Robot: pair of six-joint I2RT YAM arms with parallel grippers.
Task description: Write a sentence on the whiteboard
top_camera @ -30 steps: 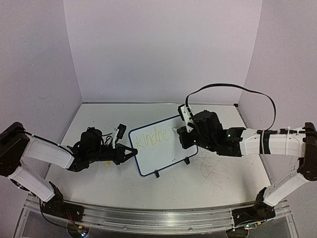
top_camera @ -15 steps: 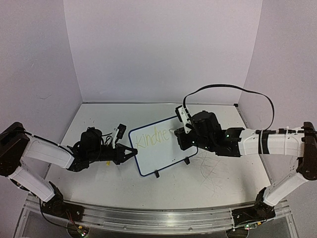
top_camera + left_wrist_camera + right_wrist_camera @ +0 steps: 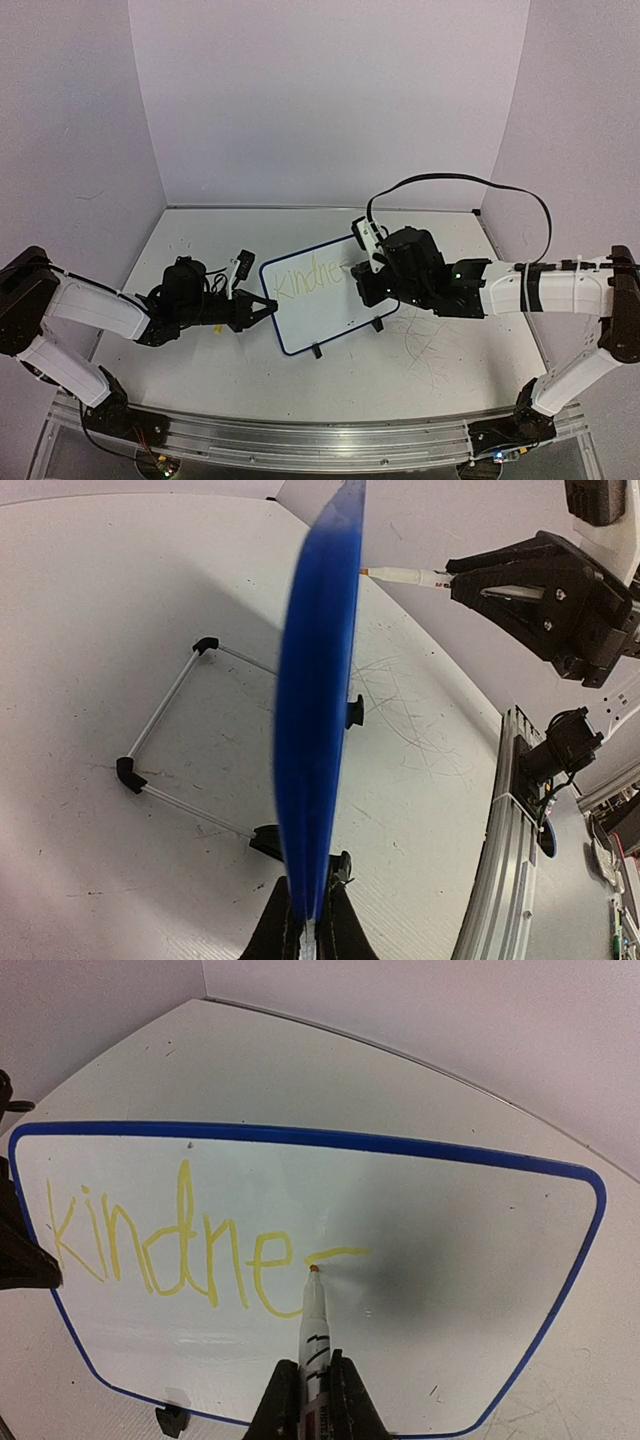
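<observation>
The whiteboard (image 3: 320,292) (image 3: 450,1260) stands tilted on its wire feet mid-table, blue-framed. My left gripper (image 3: 262,309) (image 3: 312,920) is shut on its left edge, seen edge-on as a blue band (image 3: 318,710). My right gripper (image 3: 312,1400) (image 3: 367,272) is shut on a white marker (image 3: 314,1325) whose tip touches the board. The sentence (image 3: 170,1245) reads "kindne" in yellow, with a short fresh stroke (image 3: 338,1254) right after it, starting at the tip.
The board's wire stand (image 3: 165,720) rests on the scuffed tabletop behind it. Grey scratch marks (image 3: 425,350) lie right of the board. Purple walls close in the back and sides; a metal rail (image 3: 300,440) runs along the near edge.
The right gripper with the marker has shifted slightly left and down along the board. The left arm and the board have stayed put.
</observation>
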